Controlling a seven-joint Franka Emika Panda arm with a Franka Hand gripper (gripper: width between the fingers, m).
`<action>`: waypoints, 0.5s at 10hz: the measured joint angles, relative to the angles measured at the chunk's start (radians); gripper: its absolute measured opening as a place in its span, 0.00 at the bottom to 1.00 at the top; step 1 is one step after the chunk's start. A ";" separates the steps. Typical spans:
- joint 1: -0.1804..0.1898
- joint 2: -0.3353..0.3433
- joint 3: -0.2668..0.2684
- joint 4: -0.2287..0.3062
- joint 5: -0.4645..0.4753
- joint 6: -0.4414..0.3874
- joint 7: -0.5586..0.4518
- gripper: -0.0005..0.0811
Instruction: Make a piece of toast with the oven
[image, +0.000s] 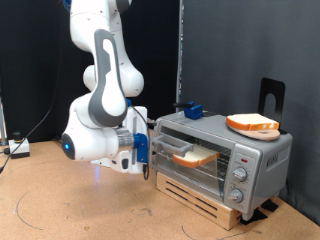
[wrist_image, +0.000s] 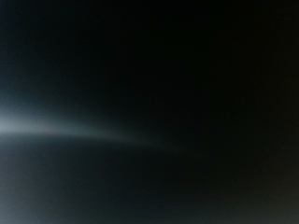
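A slice lies inside the oven; another slice rests on top.

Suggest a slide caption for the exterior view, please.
Gripper at the oven front, piece of toast inside, second slice on top.

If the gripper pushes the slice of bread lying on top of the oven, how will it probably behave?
The slice of bread lies flat on a round wooden plate on the oven roof, so it would likely slide, not roll. It looks thin, probably light. Near the edge, it might fall off.
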 joint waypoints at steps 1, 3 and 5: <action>0.009 -0.022 0.017 -0.026 0.019 0.000 0.000 0.99; 0.025 -0.079 0.047 -0.081 0.057 0.003 0.000 0.99; 0.024 -0.121 0.045 -0.097 0.044 0.023 0.012 0.99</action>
